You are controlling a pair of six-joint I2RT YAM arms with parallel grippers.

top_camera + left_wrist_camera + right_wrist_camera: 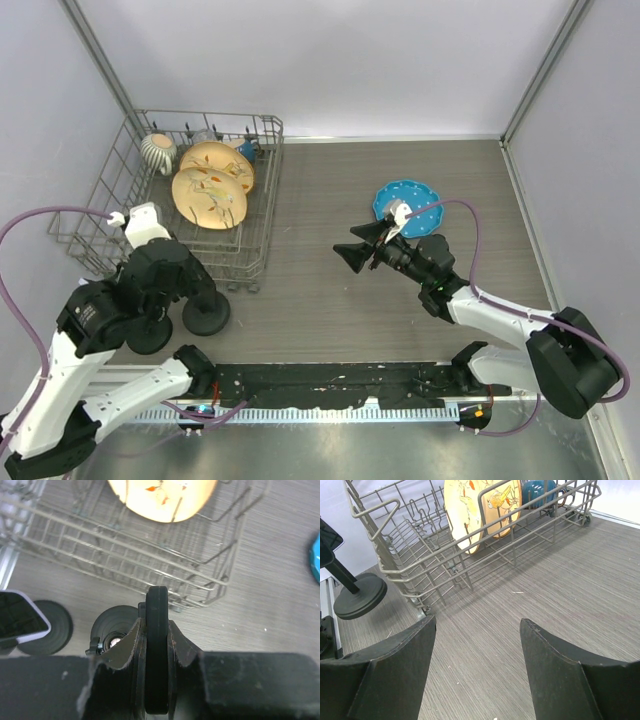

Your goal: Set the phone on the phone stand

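My left gripper (pixel 156 625) is shut on a black flat slab (pixel 156 605), seen edge-on; by its shape it is the phone. It hangs over the round black base of a phone stand (pixel 114 625), near the table's front left (pixel 205 315). A second stand (pixel 52 630) to the left carries a dark-screened phone in a pale lilac case (pixel 17 617); the first stand shows in the right wrist view (pixel 360 595). In the top view the left gripper (pixel 180 290) is mostly hidden under its arm. My right gripper (pixel 350 245) is open and empty (pixel 477 625) over the table's middle.
A wire dish rack (pixel 262 180) stands at the back left with orange patterned plates (pixel 210 195) and a striped cup (pixel 157 150). Its front corner (pixel 220 587) is just beyond the stands. A blue plate (pixel 405 200) lies behind the right gripper.
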